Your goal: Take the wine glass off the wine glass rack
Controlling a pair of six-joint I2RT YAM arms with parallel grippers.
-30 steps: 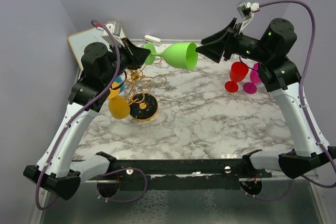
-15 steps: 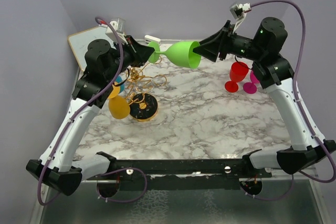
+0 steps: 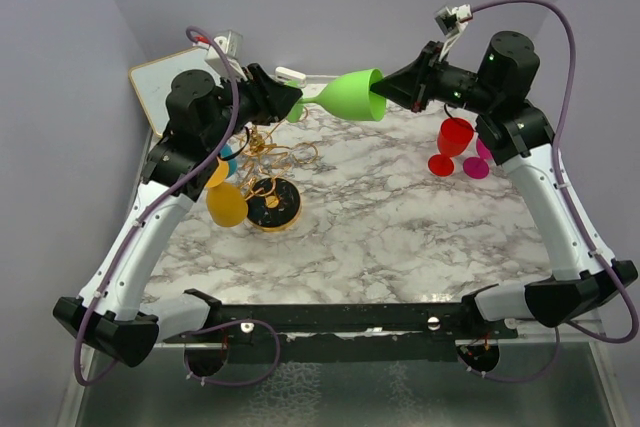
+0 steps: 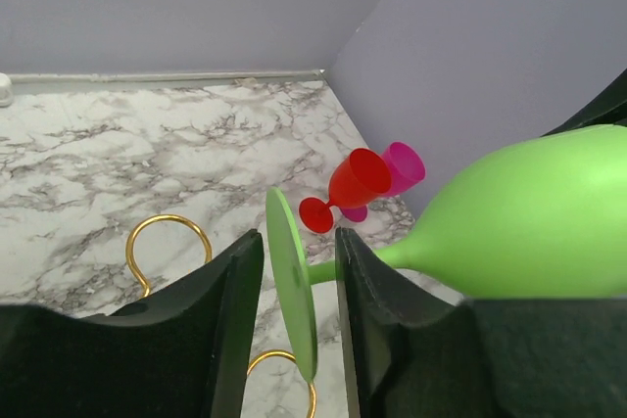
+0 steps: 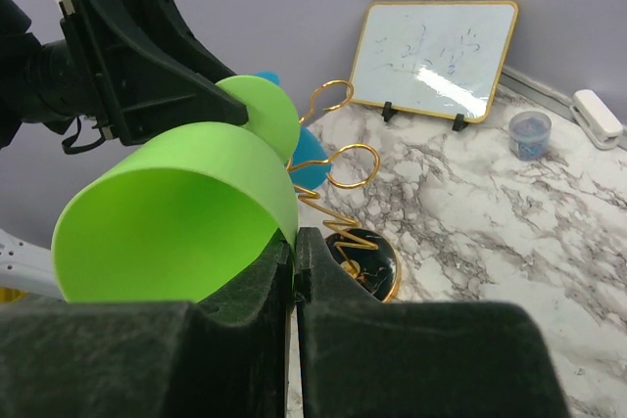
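Note:
A green wine glass (image 3: 352,97) hangs sideways in the air at the back of the table, stem pointing left. My right gripper (image 3: 385,95) is shut on its rim, the thin wall pinched between both fingers (image 5: 294,242). The glass bowl (image 5: 167,212) fills only the left part of the right wrist view. My left gripper (image 3: 293,102) is open around the glass's foot (image 4: 292,281), with a gap on each side of the disc. The bowl (image 4: 529,222) lies past the right finger. The gold wine glass rack (image 3: 268,157) stands below on its round black base (image 3: 273,204), under the left arm.
A yellow glass (image 3: 226,202) and a blue one (image 3: 228,159) hang on the rack. A red glass (image 3: 452,142) and a magenta glass (image 3: 482,152) stand at the right back. A small whiteboard (image 3: 160,82) leans at the left back, with a white stapler-like item (image 3: 290,74) nearby.
The right gripper has come in and shut on the green glass's rim. The left jaws have opened off the foot. The glass has shifted slightly up and right.

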